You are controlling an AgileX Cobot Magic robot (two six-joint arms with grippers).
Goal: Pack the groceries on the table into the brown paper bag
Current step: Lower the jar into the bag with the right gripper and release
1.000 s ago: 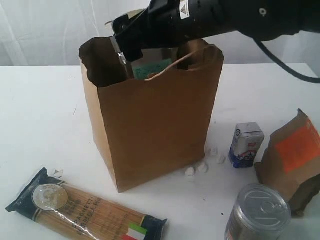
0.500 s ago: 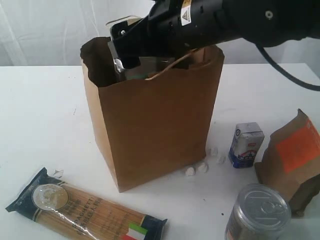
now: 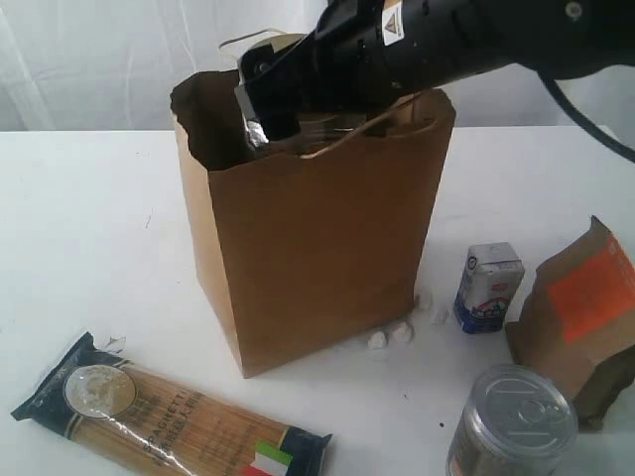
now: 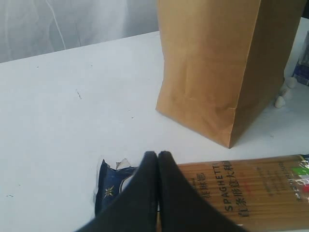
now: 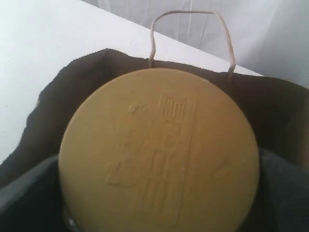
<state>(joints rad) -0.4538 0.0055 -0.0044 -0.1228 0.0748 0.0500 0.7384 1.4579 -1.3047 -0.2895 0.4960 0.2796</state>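
The brown paper bag (image 3: pixel 317 258) stands upright in the middle of the table (image 3: pixel 79 218). My right gripper (image 3: pixel 288 124) reaches into its open mouth, shut on the gold-lidded clear jar (image 5: pixel 159 150), whose lid fills the right wrist view between the dark fingers (image 5: pixel 285 193). A bag handle (image 5: pixel 188 14) shows beyond the lid. My left gripper (image 4: pixel 158 157) hovers shut and empty over the dark end of the spaghetti pack (image 4: pixel 251 193), which lies flat at the front left (image 3: pixel 169 416). The white-blue carton (image 3: pixel 488 288), silver tin can (image 3: pixel 516 421) and brown pouch with orange label (image 3: pixel 580 317) are at the right.
Small white lumps (image 3: pixel 392 335) lie at the bag's right foot. The right arm's black body (image 3: pixel 476 40) spans the upper right above the bag. A white curtain hangs behind the table.
The right gripper has sunk deeper into the bag with the jar, so its green label no longer shows. The bag has shifted slightly to the right. The left gripper has stayed shut.
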